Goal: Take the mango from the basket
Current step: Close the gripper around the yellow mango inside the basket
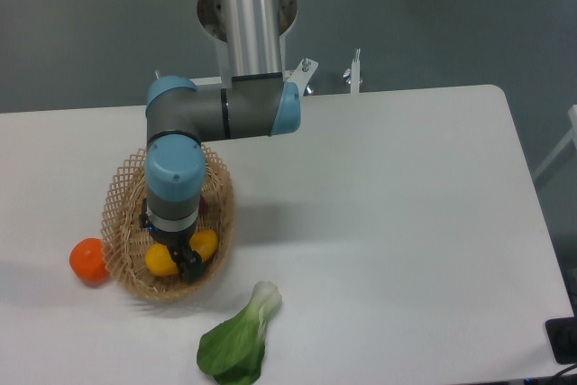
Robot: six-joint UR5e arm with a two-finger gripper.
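The light tan wicker basket [122, 200] sits at the left of the white table. The yellow-orange mango [160, 261] lies in its near end. My gripper [185, 259] points straight down into the basket, and its dark fingers [190, 265] straddle the middle of the mango. One finger crosses the fruit's front; the other is hidden behind it. The jaws are open around the mango, which is still low inside the basket. The arm's wrist covers the middle of the basket.
A round orange fruit [88, 259] lies on the table just left of the basket. A green leafy bok choy [239, 342] lies in front of it. A sliver of a dark purple-red root [204, 206] shows in the basket beside the wrist.
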